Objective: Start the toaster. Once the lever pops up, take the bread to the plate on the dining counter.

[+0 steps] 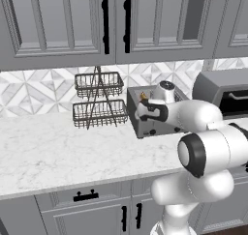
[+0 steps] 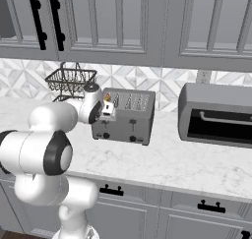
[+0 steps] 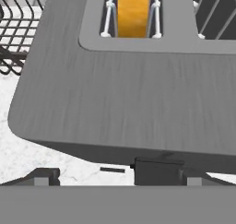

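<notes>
The toaster (image 2: 124, 116) stood on the marble worktop (image 1: 53, 152), between a 2-tier wire basket rack (image 1: 99, 99) and the toaster oven. The gripper (image 2: 107, 108) hovered at the toaster's front left top corner, seen from the right base view as a white hand block against the grey body. From the left base view the forearm covered most of the toaster (image 1: 145, 110), and the gripper (image 1: 143, 108) showed only as a white shape with a touch of orange just above it.

The hand view looked straight down on the toaster's top (image 3: 124, 89). The bread (image 3: 133, 11), orange-yellow, sat upright in the left slot between thin wire guides; the base views gave no such look into the slot. At the bottom of the hand view the lever (image 3: 154, 170) showed as a dark block under the toaster's front edge, with the gripper (image 3: 115, 180) straddling it. How wide the fingers (image 3: 42, 177) stood I cannot tell, since little of them showed.
</notes>
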### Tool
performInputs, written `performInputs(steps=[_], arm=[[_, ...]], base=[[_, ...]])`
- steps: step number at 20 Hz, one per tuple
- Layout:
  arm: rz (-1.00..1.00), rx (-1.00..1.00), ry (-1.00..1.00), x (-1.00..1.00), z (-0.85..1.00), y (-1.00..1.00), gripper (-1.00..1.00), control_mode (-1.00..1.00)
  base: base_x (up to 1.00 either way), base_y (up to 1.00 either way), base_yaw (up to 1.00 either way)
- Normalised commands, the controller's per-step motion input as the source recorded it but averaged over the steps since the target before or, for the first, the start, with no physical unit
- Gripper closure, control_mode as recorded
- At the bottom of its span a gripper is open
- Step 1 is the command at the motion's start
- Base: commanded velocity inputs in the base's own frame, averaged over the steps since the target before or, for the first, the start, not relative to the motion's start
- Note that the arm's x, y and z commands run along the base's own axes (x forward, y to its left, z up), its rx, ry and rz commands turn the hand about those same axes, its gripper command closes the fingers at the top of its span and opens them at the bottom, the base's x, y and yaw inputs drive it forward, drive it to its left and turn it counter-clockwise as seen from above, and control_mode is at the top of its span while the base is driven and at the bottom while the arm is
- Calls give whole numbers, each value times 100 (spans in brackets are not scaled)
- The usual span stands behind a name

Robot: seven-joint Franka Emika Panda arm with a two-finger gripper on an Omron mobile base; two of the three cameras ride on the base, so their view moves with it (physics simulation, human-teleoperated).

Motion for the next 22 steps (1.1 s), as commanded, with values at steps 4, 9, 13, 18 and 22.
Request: performInputs(steps=[4,9,13,18,22], arm=[[0,0,0,0,-26,0,-100,-100],[0,0,-6,0,-30,0,-100,-100],[0,0,-9,0,-29,0,-100,-100],[0,0,-11,-1,-28,0,-100,-100],[0,0,-7,0,-18,0,-100,-100]], base=[[0,0,0],[0,0,0],[0,0,0],[0,0,0],[0,0,0]])
